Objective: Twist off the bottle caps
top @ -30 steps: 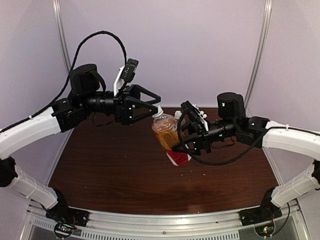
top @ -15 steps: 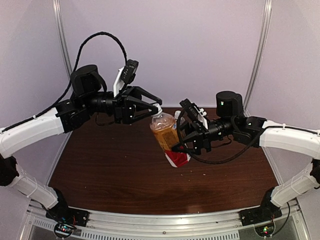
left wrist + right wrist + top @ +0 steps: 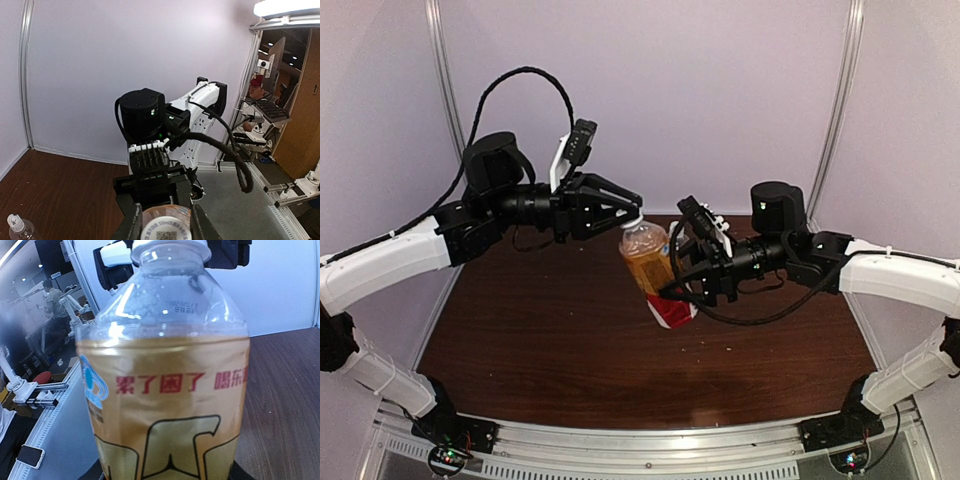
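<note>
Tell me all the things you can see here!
table: one, dark brown wood, under everything.
walls: pale lilac, behind and beside the table.
orange bottle: one, amber drink with a red label, up in the air above the table.
clear bottle: one, see-through, on the table, in the bottom left corner of the left wrist view.
caps: two, whitish, one on each bottle.
arms: two, white and black, one at each side.
left hand: one, black, closed on the orange bottle's cap.
right hand: one, black, closed around the orange bottle's middle.
</note>
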